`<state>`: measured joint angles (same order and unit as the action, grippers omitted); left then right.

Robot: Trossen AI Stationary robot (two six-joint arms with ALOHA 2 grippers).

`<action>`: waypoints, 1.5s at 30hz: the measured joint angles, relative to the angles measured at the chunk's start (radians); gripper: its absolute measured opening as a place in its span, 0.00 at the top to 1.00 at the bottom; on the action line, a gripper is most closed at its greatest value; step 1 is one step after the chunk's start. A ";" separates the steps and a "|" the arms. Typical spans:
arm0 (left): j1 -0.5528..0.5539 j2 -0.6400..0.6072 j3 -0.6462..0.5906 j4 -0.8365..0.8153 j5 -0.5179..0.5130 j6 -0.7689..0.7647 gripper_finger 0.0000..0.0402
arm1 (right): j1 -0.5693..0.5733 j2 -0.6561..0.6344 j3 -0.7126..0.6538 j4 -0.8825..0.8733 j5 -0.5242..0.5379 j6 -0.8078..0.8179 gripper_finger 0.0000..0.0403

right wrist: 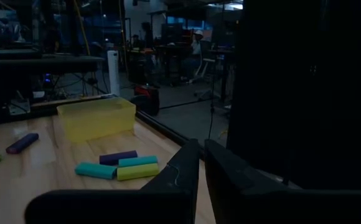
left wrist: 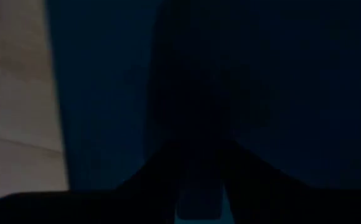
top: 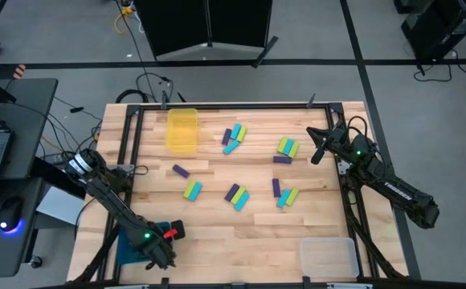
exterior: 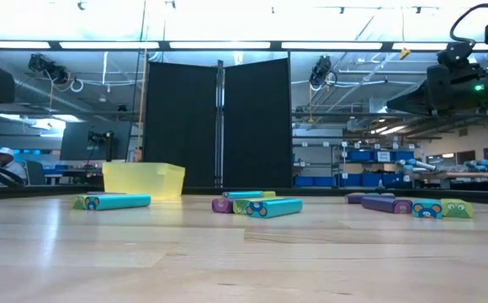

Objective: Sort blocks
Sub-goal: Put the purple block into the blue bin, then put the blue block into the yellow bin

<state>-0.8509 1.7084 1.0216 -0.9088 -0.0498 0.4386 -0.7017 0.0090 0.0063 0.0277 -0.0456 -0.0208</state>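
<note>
The small oblong purple, cyan and yellow-green blocks (top: 235, 138) lie scattered in clusters on the pale wooden desk (top: 217, 233). The left hand (top: 162, 258) hangs over the blue tray (top: 128, 250); its state cannot be told. The right hand (top: 316, 154), nearly clenched, holds nothing near the far right corner.

You see the blocks (top: 235, 195), small purple, cyan and yellow-green bars, lying flat on the tabletop (top: 217, 233) in loose clusters across its middle and far half, one purple block (top: 180, 171) alone at left.
</note>
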 joint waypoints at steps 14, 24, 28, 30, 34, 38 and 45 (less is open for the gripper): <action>0.000 0.000 -0.002 -0.021 -0.042 -0.029 0.58 | 0.000 0.000 0.000 0.000 0.000 0.000 0.90; 0.000 0.000 0.105 -0.191 -0.072 -0.301 0.68 | 0.000 0.000 0.000 0.000 0.000 0.000 0.90; 0.000 0.000 0.164 -0.253 -0.108 -0.401 0.77 | 0.000 0.000 0.000 0.000 0.000 0.000 0.90; 0.000 0.000 0.186 -0.293 -0.117 -0.447 0.83 | 0.000 0.000 0.000 0.000 0.000 0.000 0.90; 0.000 -0.002 0.211 -0.340 -0.121 -0.516 0.92 | 0.000 0.000 0.000 0.000 0.000 0.000 0.90; 0.000 -0.031 0.212 -0.344 -0.128 -0.566 0.98 | 0.000 0.000 0.000 0.000 0.000 0.000 0.90; 0.012 -0.162 0.208 -0.325 -0.233 -0.686 0.97 | 0.000 0.000 0.000 0.000 0.000 0.000 0.90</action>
<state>-0.8386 1.5468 1.2299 -1.2341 -0.2824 -0.2472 -0.7017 0.0092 0.0063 0.0277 -0.0456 -0.0209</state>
